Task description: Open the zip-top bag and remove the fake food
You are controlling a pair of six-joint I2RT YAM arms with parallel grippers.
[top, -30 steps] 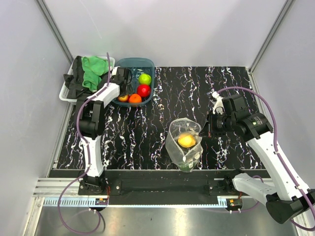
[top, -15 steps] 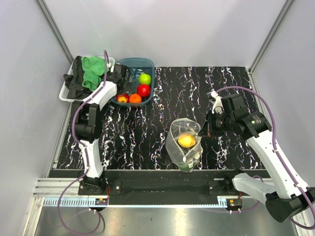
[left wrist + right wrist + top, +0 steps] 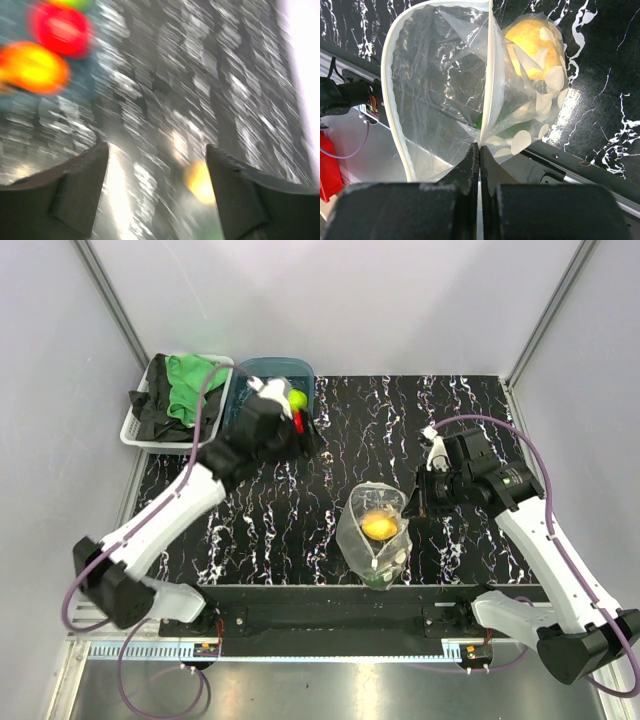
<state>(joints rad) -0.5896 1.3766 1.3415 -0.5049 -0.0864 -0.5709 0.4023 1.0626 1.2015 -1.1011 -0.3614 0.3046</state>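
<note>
Near the near edge of the worktop (image 3: 450, 410), right of centre: zip-top bag (image 3: 372, 545), thin clear film printed with white dots, mouth gaping.
Contents: yellow fruit (image 3: 377, 526); dark green fruit (image 3: 378, 577) lower down.
Right tool (image 3: 479, 148): pressed together on the bag's white zip rim.
Left tool (image 3: 156, 150): fingers apart, nothing between; view blurred; toward the far-left corner, beside the teal tub (image 3: 300, 370).
Handling, judged: film light, floppy and slick; fruits hard, glossy, prone to roll.
Best hold: the opposite rim band, stiffer than the film.
</note>
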